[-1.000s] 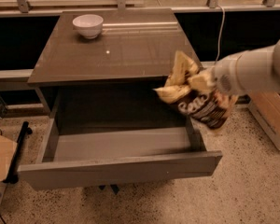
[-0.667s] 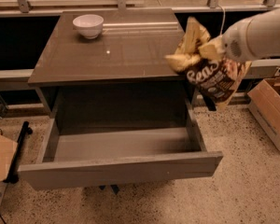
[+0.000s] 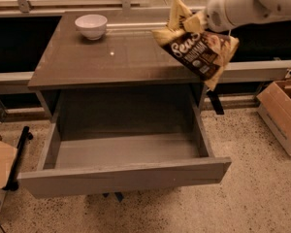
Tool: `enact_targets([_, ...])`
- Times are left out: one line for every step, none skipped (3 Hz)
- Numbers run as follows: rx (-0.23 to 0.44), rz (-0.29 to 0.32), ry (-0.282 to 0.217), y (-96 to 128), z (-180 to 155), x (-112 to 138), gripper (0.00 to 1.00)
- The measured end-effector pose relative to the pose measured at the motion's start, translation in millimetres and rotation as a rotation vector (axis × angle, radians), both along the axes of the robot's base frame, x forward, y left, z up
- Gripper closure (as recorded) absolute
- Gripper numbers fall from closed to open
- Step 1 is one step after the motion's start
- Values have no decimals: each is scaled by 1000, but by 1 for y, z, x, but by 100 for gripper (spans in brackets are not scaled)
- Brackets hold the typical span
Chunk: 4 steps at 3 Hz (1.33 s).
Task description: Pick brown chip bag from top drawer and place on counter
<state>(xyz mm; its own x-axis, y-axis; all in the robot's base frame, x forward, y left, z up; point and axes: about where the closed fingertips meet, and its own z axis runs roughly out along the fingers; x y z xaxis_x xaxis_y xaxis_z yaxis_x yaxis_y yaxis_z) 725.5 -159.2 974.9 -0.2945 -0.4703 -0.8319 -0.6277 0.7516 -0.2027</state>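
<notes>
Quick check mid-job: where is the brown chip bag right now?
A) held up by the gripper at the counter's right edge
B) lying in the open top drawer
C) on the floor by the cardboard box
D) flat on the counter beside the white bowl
A: the gripper holds the brown chip bag by its upper end, so it hangs in the air at the right edge of the counter; no bag lies in the open top drawer.

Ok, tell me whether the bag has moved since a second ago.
Yes. The bag, held in the hand, has risen from beside the right side of the drawer to above the right edge of the counter.
</notes>
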Motion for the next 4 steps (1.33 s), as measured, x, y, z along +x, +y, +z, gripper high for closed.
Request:
enact_targets([85, 135, -60, 63, 9, 63, 97])
enact_targets([165, 214, -124, 101, 33, 92, 75])
enact_targets([179, 202, -169, 94, 57, 95, 51])
enact_targets([179, 207, -161, 98, 53, 96, 28])
